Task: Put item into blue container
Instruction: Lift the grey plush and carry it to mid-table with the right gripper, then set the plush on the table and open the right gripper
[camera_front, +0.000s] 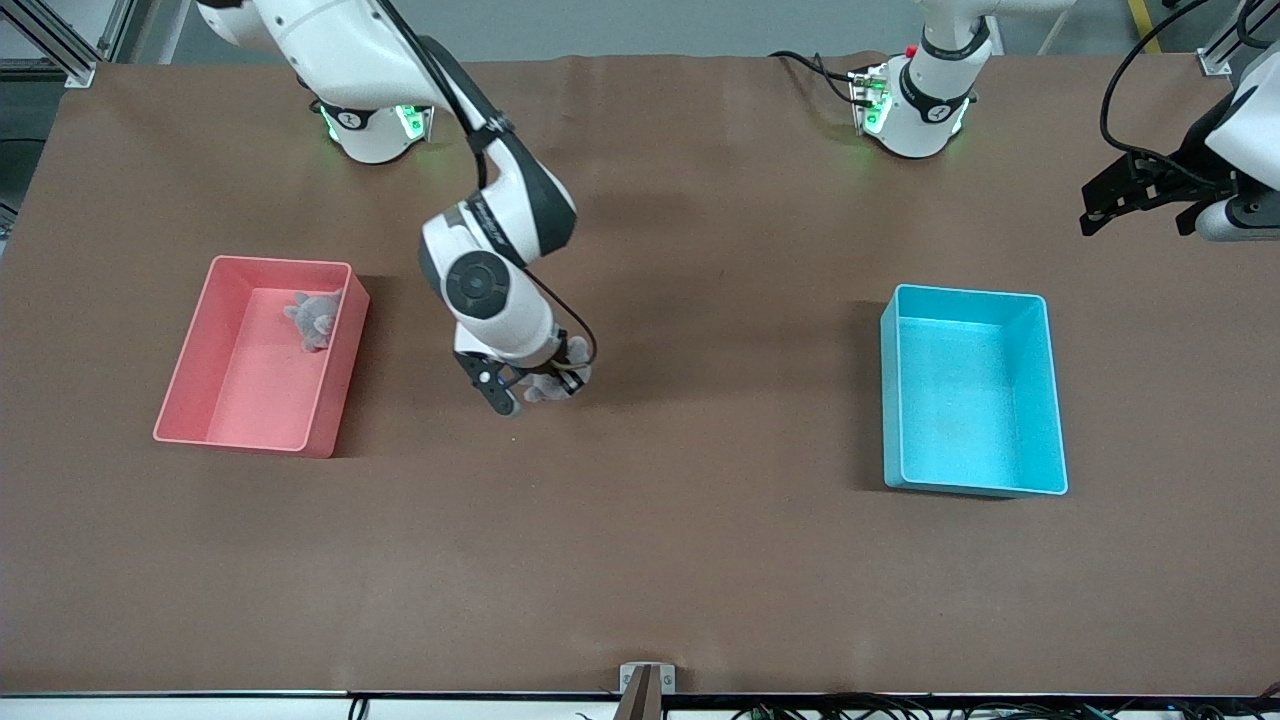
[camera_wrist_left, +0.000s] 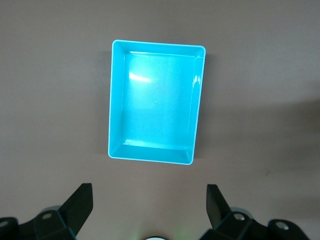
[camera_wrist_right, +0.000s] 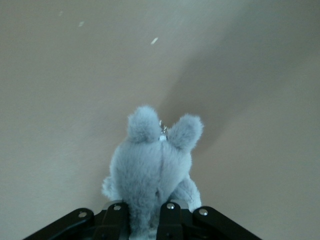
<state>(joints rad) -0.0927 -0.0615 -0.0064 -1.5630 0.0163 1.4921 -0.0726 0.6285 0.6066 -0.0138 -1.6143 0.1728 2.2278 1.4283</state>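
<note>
Blue container (camera_front: 972, 390) is sitting empty at right of frame, pink bin (camera_front: 255, 355) at left holding another grey plush (camera_front: 313, 318). Right gripper (camera_front: 530, 388) is hanging mid-frame over bare table, clamped on grey plush toy (camera_wrist_right: 150, 167), likely light, soft, squashy, so a body pinch suits. Left gripper (camera_front: 1140, 195), jaws apart, is waiting at upper right.

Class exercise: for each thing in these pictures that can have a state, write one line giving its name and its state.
blue container: upright, empty.
pink bin: upright, holds one grey plush toy.
held grey plush: clamped in the right gripper, over bare table between the bins.
right gripper: shut on the plush.
left gripper: open, empty, waiting high near the blue container.
</note>
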